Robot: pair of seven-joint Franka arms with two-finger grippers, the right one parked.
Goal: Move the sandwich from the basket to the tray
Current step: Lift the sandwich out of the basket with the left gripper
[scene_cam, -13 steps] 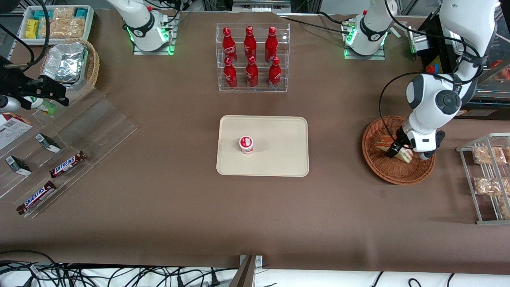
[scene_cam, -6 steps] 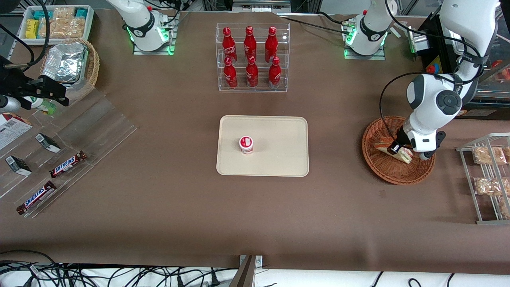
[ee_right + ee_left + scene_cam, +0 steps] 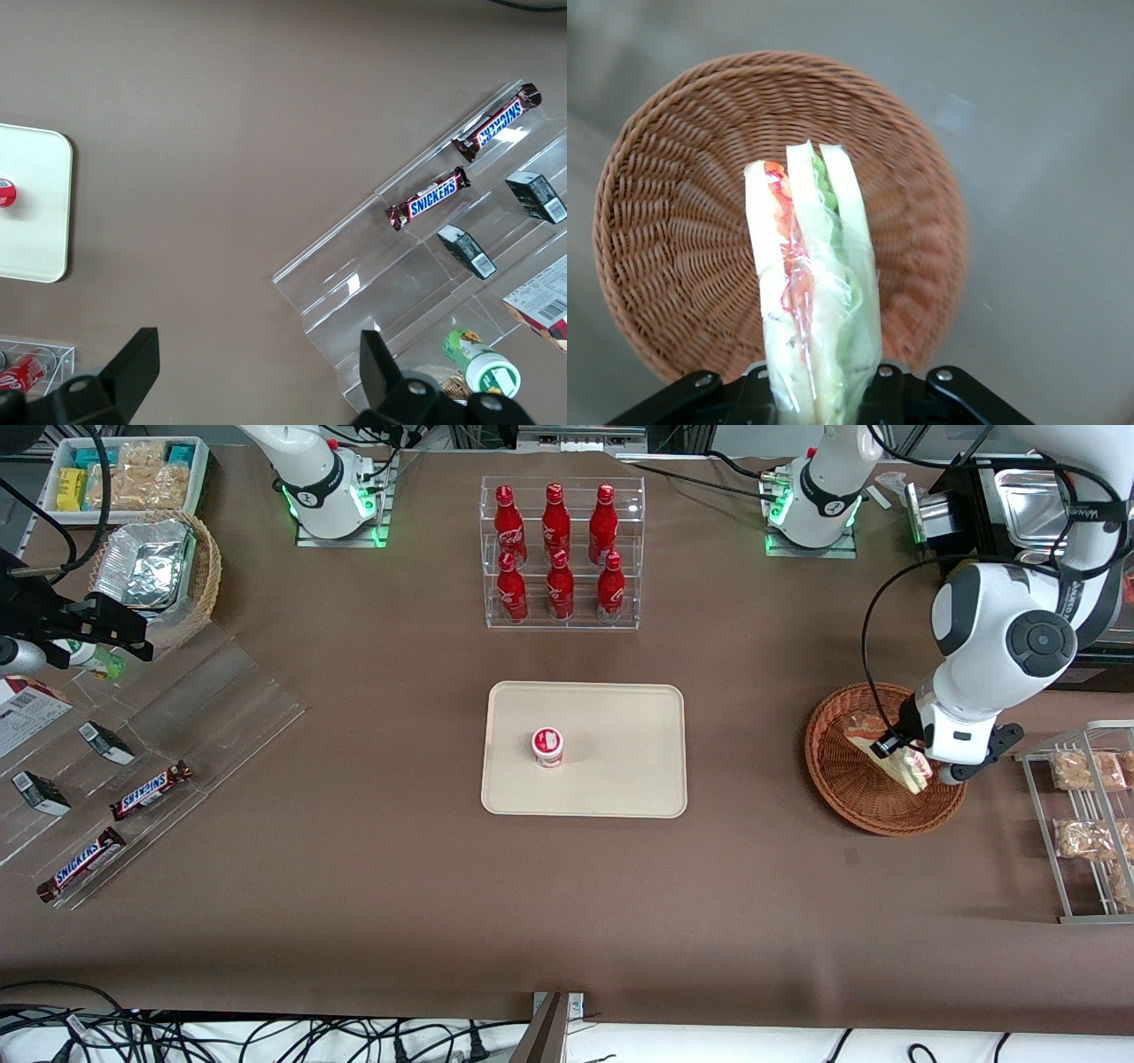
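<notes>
My left gripper [image 3: 899, 751] is shut on the wrapped sandwich [image 3: 890, 748] and holds it above the reddish-brown wicker basket [image 3: 850, 797], toward the working arm's end of the table. In the left wrist view the sandwich [image 3: 811, 292] hangs on edge between the black fingers [image 3: 899, 394], clear of the basket [image 3: 673, 230] below it. Its white bread, red and green layers face the camera. The cream tray [image 3: 620, 726] lies at the table's middle with a small red-lidded cup [image 3: 547, 746] on it.
A clear rack of red bottles [image 3: 560, 553] stands farther from the front camera than the tray. A wire rack with bagged brown snacks [image 3: 1085, 815] sits beside the basket. Snickers bars [image 3: 151, 790] on clear shelving and a foil-filled tan basket [image 3: 155, 571] lie toward the parked arm's end.
The gripper closed on the sandwich and lifted it off the basket floor. The arm rose and shifted slightly toward the wire rack.
</notes>
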